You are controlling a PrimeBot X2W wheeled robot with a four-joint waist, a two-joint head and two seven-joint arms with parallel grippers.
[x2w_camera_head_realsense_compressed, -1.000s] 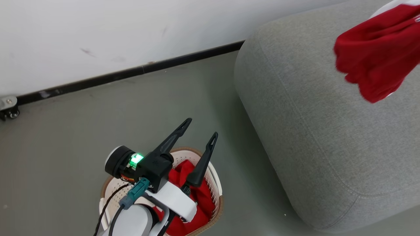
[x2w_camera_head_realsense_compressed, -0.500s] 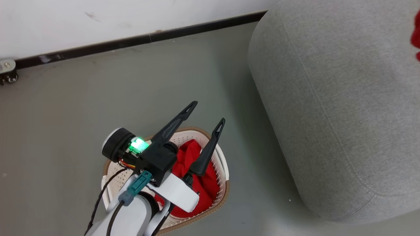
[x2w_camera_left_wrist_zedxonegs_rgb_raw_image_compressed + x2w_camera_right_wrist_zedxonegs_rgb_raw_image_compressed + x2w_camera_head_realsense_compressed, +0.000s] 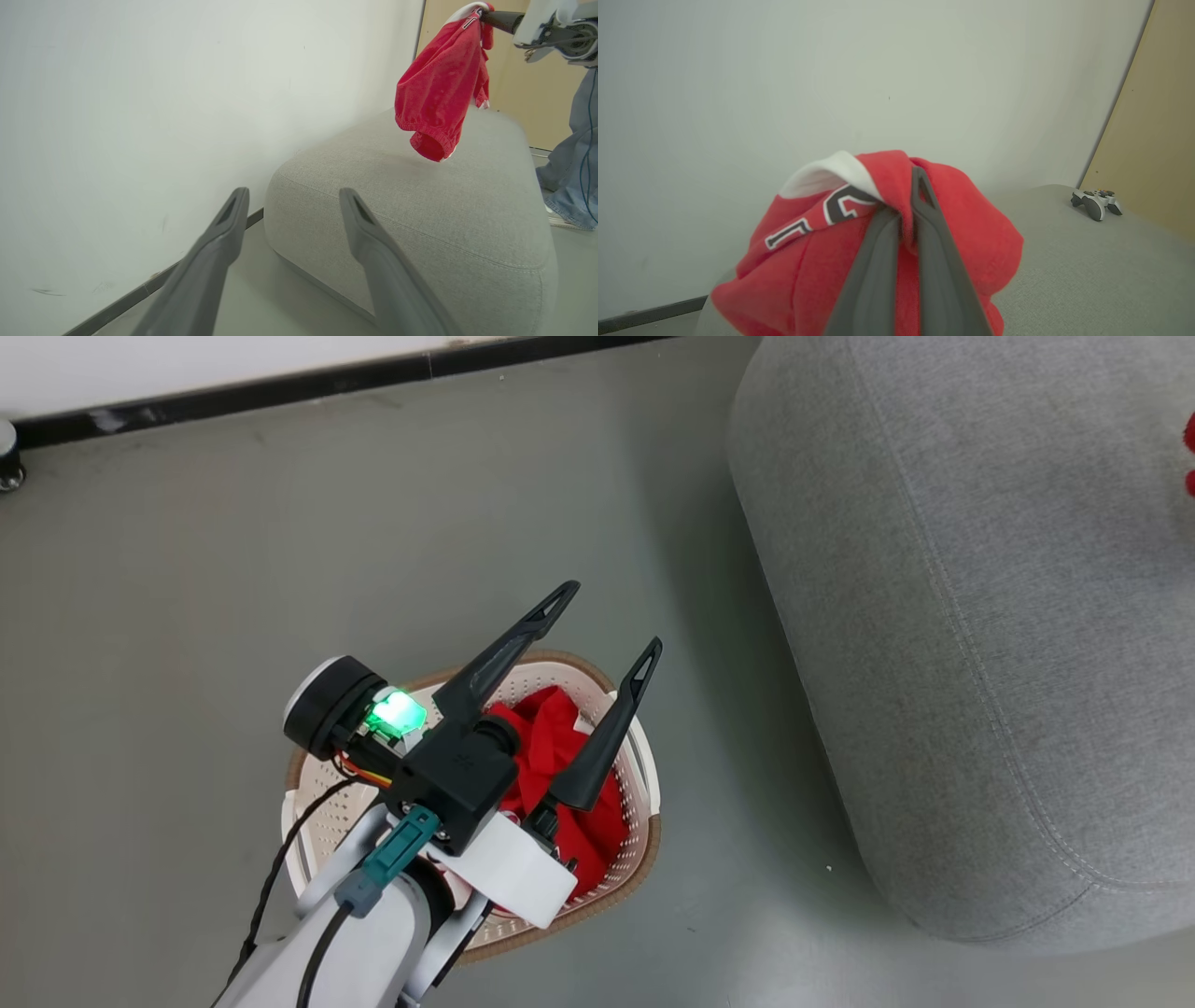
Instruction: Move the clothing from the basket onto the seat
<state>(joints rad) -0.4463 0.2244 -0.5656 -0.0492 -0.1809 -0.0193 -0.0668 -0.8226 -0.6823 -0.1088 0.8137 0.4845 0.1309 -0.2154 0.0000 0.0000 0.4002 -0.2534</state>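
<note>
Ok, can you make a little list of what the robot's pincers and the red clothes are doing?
left pincer: open, empty, above the basket
right pincer: shut on a red garment hanging over the seat
basket: on the floor, more red clothing inside
seat: game controller lying on it

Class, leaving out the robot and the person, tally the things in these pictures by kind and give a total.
Red clothing, bundles seen: 2
Basket: 1
Seat: 1
Game controller: 1
Total: 5
</note>
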